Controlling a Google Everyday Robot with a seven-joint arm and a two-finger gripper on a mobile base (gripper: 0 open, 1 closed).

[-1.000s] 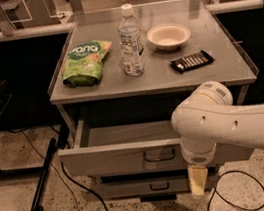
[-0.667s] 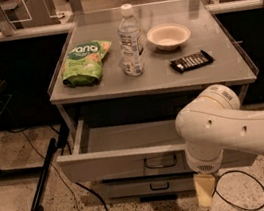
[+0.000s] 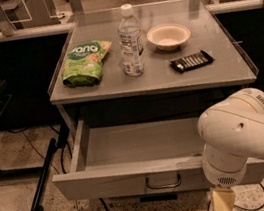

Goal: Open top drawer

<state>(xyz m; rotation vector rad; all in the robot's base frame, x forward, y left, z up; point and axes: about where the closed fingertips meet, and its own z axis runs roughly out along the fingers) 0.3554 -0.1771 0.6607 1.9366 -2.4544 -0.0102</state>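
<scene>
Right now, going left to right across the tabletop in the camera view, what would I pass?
Green snack bag → water bottle → white bowl → dark candy bar. The end effector hangs at lower right, in front of the open top drawer.

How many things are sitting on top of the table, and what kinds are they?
Snack bag: 1
Water bottle: 1
Bowl: 1
Candy bar: 1
Total: 4
The gripper hangs low, in front of the open drawer.
</scene>
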